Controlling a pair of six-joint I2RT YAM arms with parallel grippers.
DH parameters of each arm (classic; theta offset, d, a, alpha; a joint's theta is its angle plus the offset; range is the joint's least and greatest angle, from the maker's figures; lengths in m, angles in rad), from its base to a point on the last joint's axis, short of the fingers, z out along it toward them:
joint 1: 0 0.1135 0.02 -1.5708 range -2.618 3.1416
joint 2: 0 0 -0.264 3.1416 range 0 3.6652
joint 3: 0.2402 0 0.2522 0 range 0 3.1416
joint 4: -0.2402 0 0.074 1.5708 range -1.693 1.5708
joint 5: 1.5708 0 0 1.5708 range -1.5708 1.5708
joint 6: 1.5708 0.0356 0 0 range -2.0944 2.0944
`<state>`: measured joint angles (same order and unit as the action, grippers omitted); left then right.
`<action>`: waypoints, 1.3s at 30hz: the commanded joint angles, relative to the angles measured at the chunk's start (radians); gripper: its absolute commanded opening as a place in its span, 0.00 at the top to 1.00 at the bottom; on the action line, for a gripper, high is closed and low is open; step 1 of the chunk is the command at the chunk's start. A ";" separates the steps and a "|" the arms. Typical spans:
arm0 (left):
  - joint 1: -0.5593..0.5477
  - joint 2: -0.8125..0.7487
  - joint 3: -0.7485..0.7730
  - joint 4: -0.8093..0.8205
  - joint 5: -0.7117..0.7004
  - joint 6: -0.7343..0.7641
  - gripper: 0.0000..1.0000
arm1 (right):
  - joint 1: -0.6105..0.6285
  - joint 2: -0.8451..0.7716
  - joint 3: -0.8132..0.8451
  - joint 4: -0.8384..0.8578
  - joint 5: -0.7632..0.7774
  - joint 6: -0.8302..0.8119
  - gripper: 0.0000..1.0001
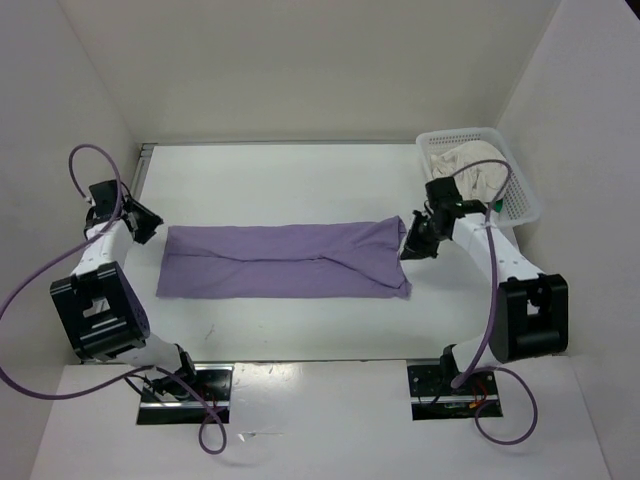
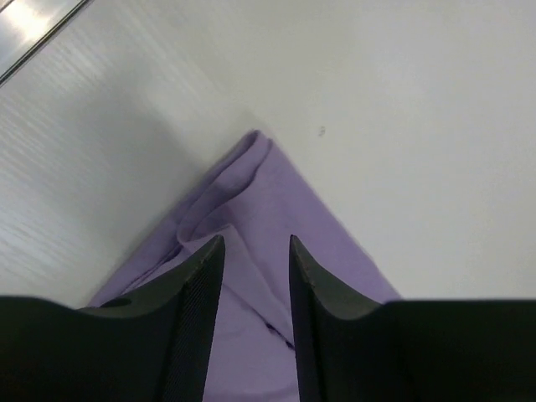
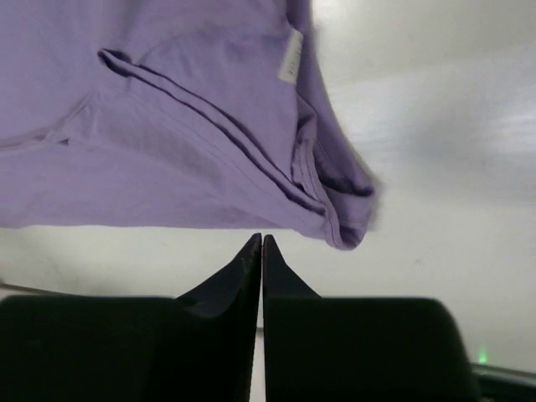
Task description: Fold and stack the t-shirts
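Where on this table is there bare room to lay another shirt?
The wide strip between the lavender shirt and the back wall, left of the basket; another strip on its near side. Crowded by the basket.

Basket [image 1: 522,196] at the table's [image 1: 300,170] far right corner: we cannot see beneath the cream shirt [image 1: 478,165]; the right arm [image 1: 482,236] covers its near side. Both wrist views crop the lavender shirt [image 2: 276,209]; its corner blurs in the right one.

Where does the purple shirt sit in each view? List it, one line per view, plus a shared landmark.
Top: purple shirt lies flat at centre.
Left wrist: one corner, centre and bottom.
Right wrist: fills the upper left.
Shared landmark: white table.
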<state>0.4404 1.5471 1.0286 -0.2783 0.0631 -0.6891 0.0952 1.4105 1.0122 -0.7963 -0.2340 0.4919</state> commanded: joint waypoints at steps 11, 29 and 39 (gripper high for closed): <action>-0.252 0.079 0.034 0.041 -0.014 0.080 0.56 | 0.296 0.419 0.345 0.322 0.163 0.042 0.67; -0.252 0.044 -0.013 0.028 -0.135 0.089 0.51 | 0.374 0.530 0.367 0.292 0.199 0.030 0.57; -0.252 0.044 -0.013 0.028 -0.126 0.089 0.51 | 0.374 0.519 0.365 0.252 0.209 0.011 0.92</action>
<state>0.1864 1.6253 1.0206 -0.2626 -0.0555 -0.6266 0.4622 1.9385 1.3426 -0.5240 -0.0425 0.5144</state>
